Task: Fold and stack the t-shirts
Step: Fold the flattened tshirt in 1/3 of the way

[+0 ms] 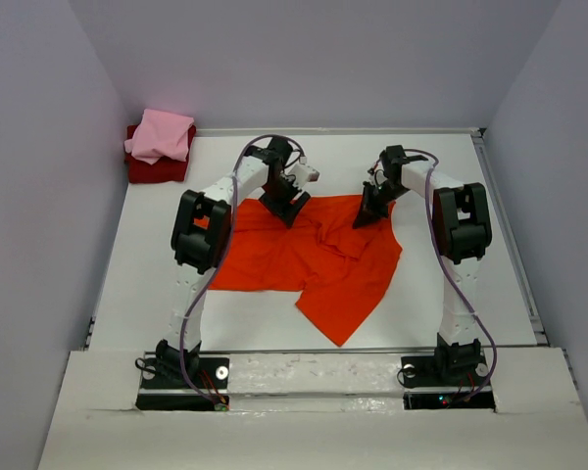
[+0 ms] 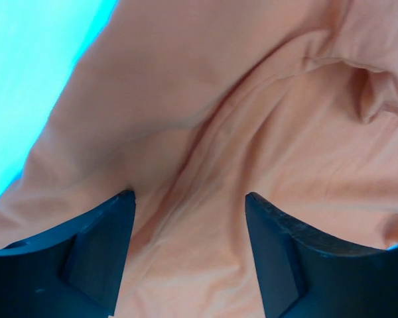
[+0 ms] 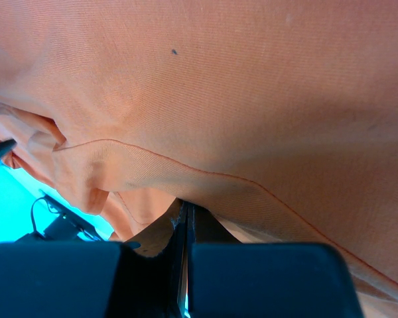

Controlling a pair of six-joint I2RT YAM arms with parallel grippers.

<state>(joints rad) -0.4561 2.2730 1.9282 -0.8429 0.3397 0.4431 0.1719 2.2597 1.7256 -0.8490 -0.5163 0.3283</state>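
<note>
- I am working the far edge of the orange-red t-shirt (image 1: 314,259), which is lying rumpled in the middle of the table (image 1: 490,255), one corner trailing toward the near edge.
- My right gripper (image 3: 186,211) is holding its jaws pressed together, seemingly pinching a fold of the shirt's far right edge; cloth is filling most of my wrist camera's view.
- My left gripper (image 2: 189,199) is hovering with its jaws apart over the far left edge, cloth showing between them but not gripped.
- The pink t-shirt (image 1: 162,135) is sitting folded on the dark red t-shirt (image 1: 155,171) in the far left corner.
- I judge I am taking hold for the first fold: next the left jaws need lowering and closing on the hem, so both grippers can pull together.
</note>
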